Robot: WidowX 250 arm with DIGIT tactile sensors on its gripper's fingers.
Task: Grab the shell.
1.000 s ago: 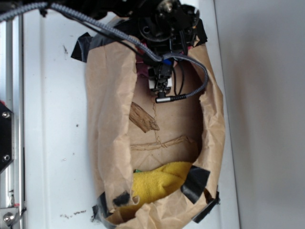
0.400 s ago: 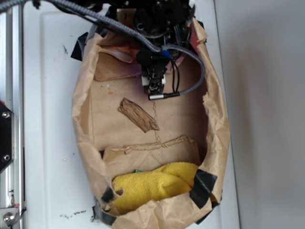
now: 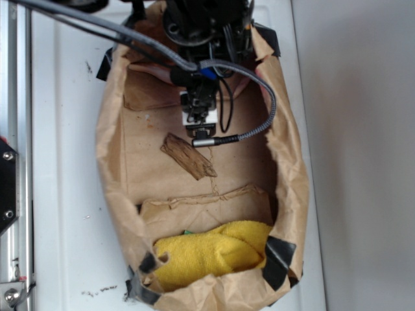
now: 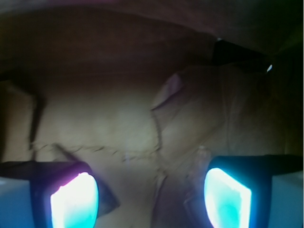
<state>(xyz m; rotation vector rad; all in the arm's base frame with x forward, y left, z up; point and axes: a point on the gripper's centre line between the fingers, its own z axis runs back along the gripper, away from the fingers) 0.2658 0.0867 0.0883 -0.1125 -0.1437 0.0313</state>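
Your claw [image 3: 200,126] sits inside the paper bag [image 3: 113,129] near its top end, jaws wide w/ nothing between. Shell isn't visible in either view. Wood chip [image 3: 189,156] lies just below the claw; yellow cloth [image 3: 214,253] fills the bottom end; bag walls crowd both sides.

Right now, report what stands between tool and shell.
The shell is not clearly visible. The open tool hangs inside the paper bag near the wood chip; crumpled paper folds lie ahead of it.
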